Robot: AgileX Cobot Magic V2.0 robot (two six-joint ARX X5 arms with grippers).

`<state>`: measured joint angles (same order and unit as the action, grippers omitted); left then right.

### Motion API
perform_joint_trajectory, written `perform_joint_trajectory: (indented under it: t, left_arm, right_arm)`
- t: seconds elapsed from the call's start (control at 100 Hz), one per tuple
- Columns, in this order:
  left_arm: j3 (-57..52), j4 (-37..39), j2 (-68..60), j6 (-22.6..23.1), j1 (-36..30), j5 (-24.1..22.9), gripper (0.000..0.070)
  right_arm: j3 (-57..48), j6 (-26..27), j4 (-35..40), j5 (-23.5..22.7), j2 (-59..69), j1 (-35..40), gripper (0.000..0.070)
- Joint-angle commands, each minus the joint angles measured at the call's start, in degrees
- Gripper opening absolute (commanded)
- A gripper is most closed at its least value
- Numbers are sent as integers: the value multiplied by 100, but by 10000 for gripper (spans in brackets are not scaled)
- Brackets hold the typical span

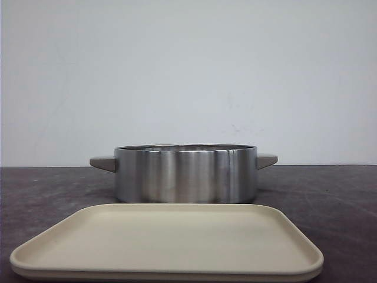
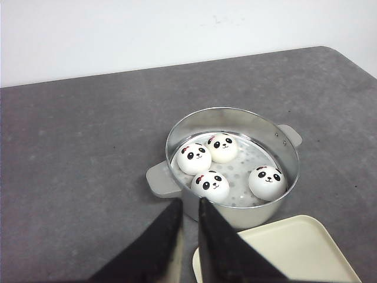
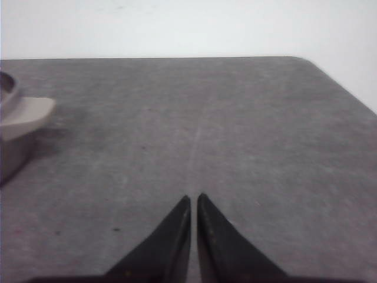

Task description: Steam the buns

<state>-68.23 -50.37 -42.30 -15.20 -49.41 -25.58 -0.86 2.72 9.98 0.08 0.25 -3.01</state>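
Observation:
Several white panda-face buns lie inside the steel steamer pot (image 2: 281, 139) on its perforated rack: one at the far side (image 2: 222, 147), one beside it (image 2: 194, 158), one nearest the rim (image 2: 210, 185), one apart (image 2: 267, 182). In the front view the pot (image 1: 185, 174) hides them. My left gripper (image 2: 189, 202) hovers above the pot's near rim, its jaws nearly together with a narrow gap, holding nothing. My right gripper (image 3: 194, 198) is shut and empty over bare table, away from the pot's handle (image 3: 26, 114).
A beige tray (image 1: 168, 242) lies empty in front of the pot, also in the left wrist view (image 2: 300, 247). The dark grey table (image 3: 235, 130) ends at a rounded far corner against a white wall.

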Motion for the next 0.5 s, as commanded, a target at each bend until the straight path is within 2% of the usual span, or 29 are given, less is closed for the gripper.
perform_joint_trajectory:
  t: [0.0,0.49]
  left_arm:
    - [-68,66,-31,-28,-59,-13,11]
    - [-68,66,-31,-28,-59,-13,11]
  right_arm:
    - [22,-83,20,157,-4,28,12]
    - [20,-79,-107,144,-4,68,12]
